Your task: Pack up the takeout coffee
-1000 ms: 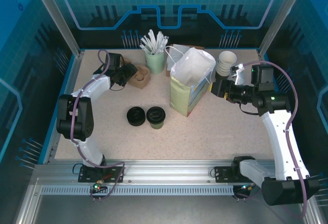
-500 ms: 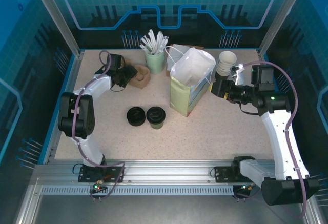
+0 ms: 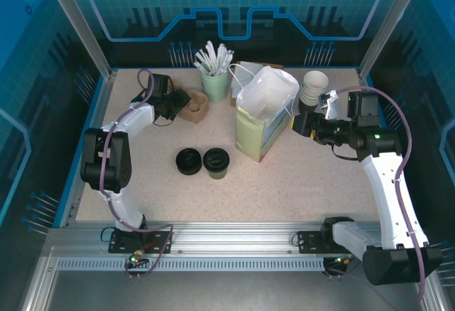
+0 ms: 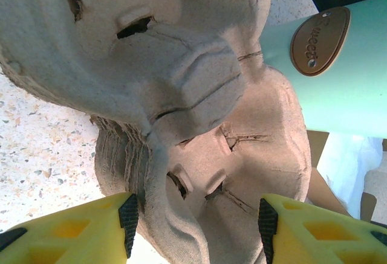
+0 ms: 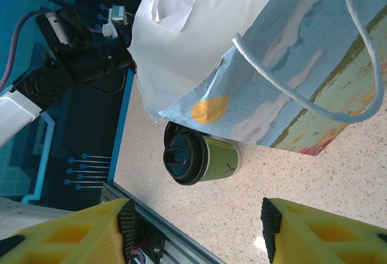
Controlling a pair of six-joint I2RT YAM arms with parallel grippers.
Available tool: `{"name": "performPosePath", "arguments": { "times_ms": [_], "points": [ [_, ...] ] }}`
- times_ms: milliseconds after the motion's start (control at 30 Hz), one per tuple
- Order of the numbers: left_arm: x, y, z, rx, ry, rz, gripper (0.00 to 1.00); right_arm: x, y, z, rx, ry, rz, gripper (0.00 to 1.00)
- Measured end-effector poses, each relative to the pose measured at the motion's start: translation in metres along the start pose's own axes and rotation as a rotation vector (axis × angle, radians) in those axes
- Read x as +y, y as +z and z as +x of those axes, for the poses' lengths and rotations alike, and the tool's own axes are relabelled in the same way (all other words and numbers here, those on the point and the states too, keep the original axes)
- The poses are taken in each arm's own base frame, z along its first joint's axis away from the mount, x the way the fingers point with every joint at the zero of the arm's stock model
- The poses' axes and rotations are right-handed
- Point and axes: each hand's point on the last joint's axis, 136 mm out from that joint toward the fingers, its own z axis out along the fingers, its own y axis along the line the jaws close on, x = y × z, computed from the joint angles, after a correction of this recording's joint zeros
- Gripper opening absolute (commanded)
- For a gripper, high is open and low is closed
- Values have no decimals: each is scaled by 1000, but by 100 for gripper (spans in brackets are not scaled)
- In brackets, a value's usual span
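Left gripper [image 4: 193,215] set astride carrier [image 4: 199,95], grip not determinable; right gripper [image 5: 196,228] released. Risk: adjacent straw cup [image 4: 338,64] toppled if carrier is dragged on lifting

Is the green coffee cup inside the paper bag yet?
No, the green cup with the black lid stands on the table beside the paper bag, outside it.
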Motion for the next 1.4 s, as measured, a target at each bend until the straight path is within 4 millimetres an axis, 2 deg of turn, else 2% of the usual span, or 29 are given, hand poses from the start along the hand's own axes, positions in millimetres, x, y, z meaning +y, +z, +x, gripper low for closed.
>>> {"name": "performPosePath", "arguments": {
  "times_ms": [567, 833, 1267, 1400],
  "points": [
    [1, -2, -1, -11, 0, -13, 57, -4, 1, 2, 6, 5, 0, 60],
    [-2, -2, 0, -9, -6, -8, 51, -11, 0, 1, -1, 19, 5, 60],
    [-10, -4, -2, -16, -8, 8, 49, -17, 0, 3, 4, 39, 0, 60],
    [-10, -4, -1, -15, -13, 8, 43, -17, 0, 2, 2, 39, -3, 60]
  ]
}}
